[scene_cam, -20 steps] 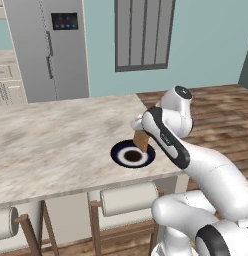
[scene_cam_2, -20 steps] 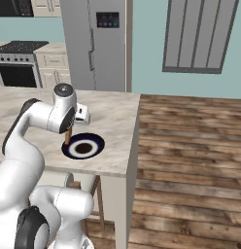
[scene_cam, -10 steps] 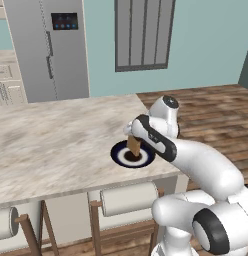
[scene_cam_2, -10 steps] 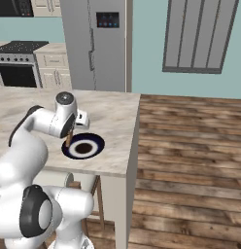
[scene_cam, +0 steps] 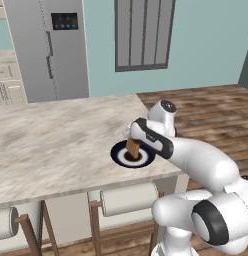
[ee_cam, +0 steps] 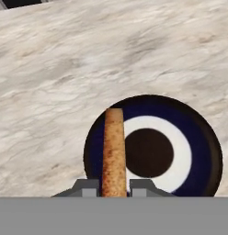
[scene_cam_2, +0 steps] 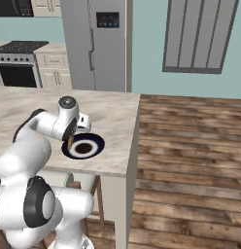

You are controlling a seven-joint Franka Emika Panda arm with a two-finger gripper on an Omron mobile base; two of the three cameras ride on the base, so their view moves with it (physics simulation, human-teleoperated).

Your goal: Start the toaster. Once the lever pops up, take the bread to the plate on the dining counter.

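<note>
My gripper [scene_cam: 133,144] is shut on the bread [scene_cam: 132,148], a golden-brown slice held on edge right over the plate [scene_cam: 117,154]. The plate is round and dark navy with a white ring and a dark centre, near the right end of the dining counter [scene_cam: 56,140]. From the hand camera the bread [ee_cam: 114,151] stands edge-on between my gripper [ee_cam: 114,187] fingers, above the left half of the plate [ee_cam: 198,147]. On the other base camera the bread [scene_cam_2: 70,143] pokes out below the hand at the plate's [scene_cam_2: 92,146] left rim. Whether the slice touches the plate I cannot tell.
White stools [scene_cam: 127,198] with wooden legs sit under the counter's near edge. A steel fridge [scene_cam: 48,50] stands behind, a stove [scene_cam_2: 18,63] at the far left. The counter's right edge [scene_cam_2: 134,131] drops to the wooden floor [scene_cam_2: 190,165].
The hand has come down and towards the plate with the bread still in its grip; the slice now hangs lower, close over the plate.
</note>
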